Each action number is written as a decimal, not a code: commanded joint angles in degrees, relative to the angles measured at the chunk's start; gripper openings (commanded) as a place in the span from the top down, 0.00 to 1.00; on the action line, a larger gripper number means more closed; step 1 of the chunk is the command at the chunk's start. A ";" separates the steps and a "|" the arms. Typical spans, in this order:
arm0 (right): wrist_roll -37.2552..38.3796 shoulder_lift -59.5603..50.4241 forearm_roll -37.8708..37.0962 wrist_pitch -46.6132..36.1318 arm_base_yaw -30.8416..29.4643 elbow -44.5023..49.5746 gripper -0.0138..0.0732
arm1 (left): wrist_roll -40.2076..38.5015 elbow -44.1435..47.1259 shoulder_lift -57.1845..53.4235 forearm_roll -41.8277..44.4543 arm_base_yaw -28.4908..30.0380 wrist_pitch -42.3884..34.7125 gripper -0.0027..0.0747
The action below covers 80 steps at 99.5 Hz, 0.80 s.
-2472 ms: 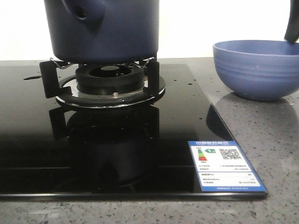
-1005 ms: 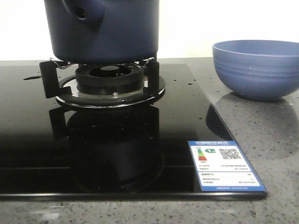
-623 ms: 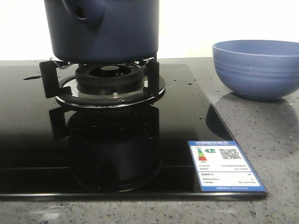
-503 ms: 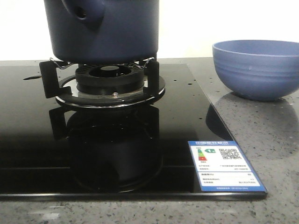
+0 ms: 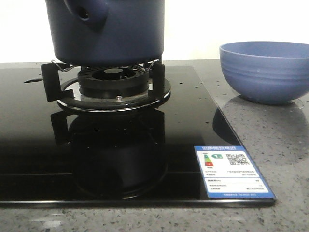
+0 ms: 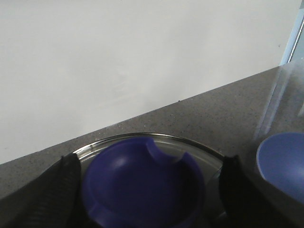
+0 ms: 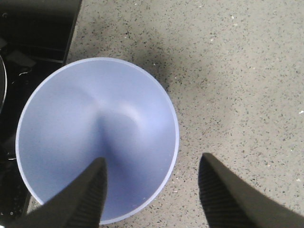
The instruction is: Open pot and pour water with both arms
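The dark navy pot (image 5: 111, 29) stands on the burner grate (image 5: 113, 79), its stubby hollow handle (image 5: 89, 12) facing front-left; its top is cut off in the front view. In the left wrist view a glass lid (image 6: 142, 136) with a dark blue round knob (image 6: 142, 185) lies right below my left gripper (image 6: 149, 161). The gripper is open, one finger on each side of the knob, and no contact shows. My right gripper (image 7: 153, 159) is open and empty above the near rim of the periwinkle bowl (image 7: 95, 133), one finger over the bowl and one over the counter. Neither gripper shows in the front view.
The black glass hob (image 5: 96, 154) carries a blue-and-white energy label (image 5: 234, 171) at its front right corner. The bowl (image 5: 265, 72) stands on the speckled grey counter (image 5: 270, 140) right of the hob and also shows in the left wrist view (image 6: 285, 161). A white wall (image 6: 142, 57) is behind.
A dark gripper part that hung above the bowl at the front view's top right about 12 s ago has left that view. Pot and bowl have not moved.
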 commanded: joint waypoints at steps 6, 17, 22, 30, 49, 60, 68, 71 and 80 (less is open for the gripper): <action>-0.49 -2.71 2.12 -2.65 -0.53 -1.75 0.40 | -0.11 -2.21 -6.48 0.62 0.22 -2.81 0.24; -2.22 -4.29 4.30 -4.01 -0.53 -1.75 0.42 | -0.11 -2.21 -11.63 1.86 1.88 -0.51 0.29; -3.79 -5.43 6.49 -4.92 -0.53 -1.75 0.46 | -0.11 -2.11 -13.86 2.44 3.34 0.84 0.32; -6.27 -7.90 11.73 -8.28 -0.53 -1.16 0.56 | -0.11 -1.61 -17.03 2.57 6.81 2.37 0.43; -18.14 -15.77 27.78 -22.23 -0.53 6.72 0.92 | -0.11 3.07 -24.43 1.26 16.65 4.28 0.95; -24.20 -21.78 30.67 -31.11 -0.53 15.34 0.91 | -0.21 8.71 -30.39 0.18 21.49 4.28 0.99; -26.57 -26.49 31.08 -37.59 -0.53 22.93 0.91 | -0.21 13.97 -35.99 0.05 24.14 2.81 0.99; -26.98 -28.50 31.23 -39.87 -0.53 26.63 0.91 | -0.21 16.71 -37.96 -0.21 24.85 1.79 0.99; -27.68 -35.28 31.32 -46.07 -0.53 35.82 0.91 | -0.21 23.51 -44.57 -0.71 26.37 -1.78 0.99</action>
